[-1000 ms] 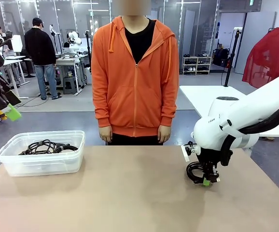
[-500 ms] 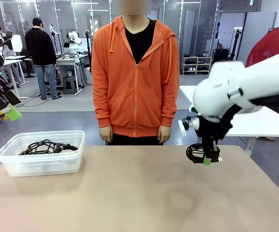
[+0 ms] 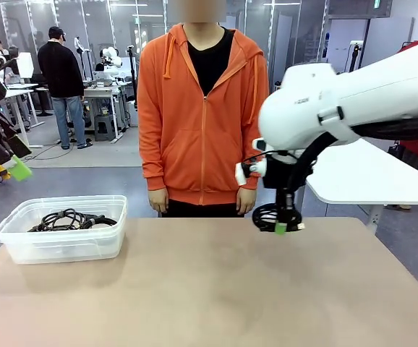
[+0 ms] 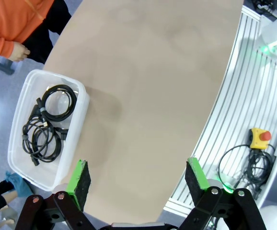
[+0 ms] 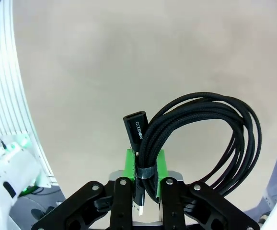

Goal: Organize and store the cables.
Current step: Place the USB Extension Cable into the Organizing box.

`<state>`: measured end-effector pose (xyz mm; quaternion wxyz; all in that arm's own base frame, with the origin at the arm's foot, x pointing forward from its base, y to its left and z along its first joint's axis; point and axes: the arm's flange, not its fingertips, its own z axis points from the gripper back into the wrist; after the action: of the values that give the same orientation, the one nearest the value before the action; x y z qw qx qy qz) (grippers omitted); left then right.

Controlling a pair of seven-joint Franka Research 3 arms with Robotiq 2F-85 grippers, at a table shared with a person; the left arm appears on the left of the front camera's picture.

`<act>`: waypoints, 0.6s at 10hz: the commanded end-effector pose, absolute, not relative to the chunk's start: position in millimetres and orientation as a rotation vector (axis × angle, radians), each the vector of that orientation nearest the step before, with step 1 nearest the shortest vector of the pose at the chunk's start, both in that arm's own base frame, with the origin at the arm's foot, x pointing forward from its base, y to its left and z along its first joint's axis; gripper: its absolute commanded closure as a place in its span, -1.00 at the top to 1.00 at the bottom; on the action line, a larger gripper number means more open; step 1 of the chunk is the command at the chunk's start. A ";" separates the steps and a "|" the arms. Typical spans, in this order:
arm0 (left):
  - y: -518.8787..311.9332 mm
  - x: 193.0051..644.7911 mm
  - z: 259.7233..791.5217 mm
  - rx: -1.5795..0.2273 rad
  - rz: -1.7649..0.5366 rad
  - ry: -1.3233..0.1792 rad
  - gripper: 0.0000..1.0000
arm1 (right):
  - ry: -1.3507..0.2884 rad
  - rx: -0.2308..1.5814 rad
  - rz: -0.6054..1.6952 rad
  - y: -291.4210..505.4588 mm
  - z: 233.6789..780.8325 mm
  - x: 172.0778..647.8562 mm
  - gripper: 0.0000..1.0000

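Already several coiled black cables [image 3: 70,219] lie in the clear plastic bin [image 3: 21,246] at far left; the right hand [image 3: 280,228] carries another black coil [image 5: 203,143] above the counter [image 3: 209,289], left hand [image 4: 138,184] wide.

We can read one printed word: small white letters, seemingly "CODEWAY", running along the black rectangular plug [image 5: 135,129] of the coiled black braided cable [image 5: 210,139], seen in the right wrist view. A short dark marking on the white robot arm housing [image 3: 306,101] in the front view is too small to read.
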<state>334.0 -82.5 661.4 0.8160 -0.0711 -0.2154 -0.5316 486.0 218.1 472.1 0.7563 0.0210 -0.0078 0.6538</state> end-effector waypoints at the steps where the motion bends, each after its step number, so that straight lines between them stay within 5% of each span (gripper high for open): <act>1: -83.5 334.4 661.8 -0.146 -1.118 -0.458 1.00 | 0.007 0.028 1.400 268.3 466.2 490.9 -1.00; 6: -83.5 334.4 661.8 -0.146 -1.118 -0.458 1.00 | 0.000 0.029 1.393 383.4 424.3 484.6 -1.00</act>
<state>334.0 -82.4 661.5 0.8160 -0.0713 -0.2155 -0.5316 473.6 369.6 431.8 0.7546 0.0320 -0.0020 0.6554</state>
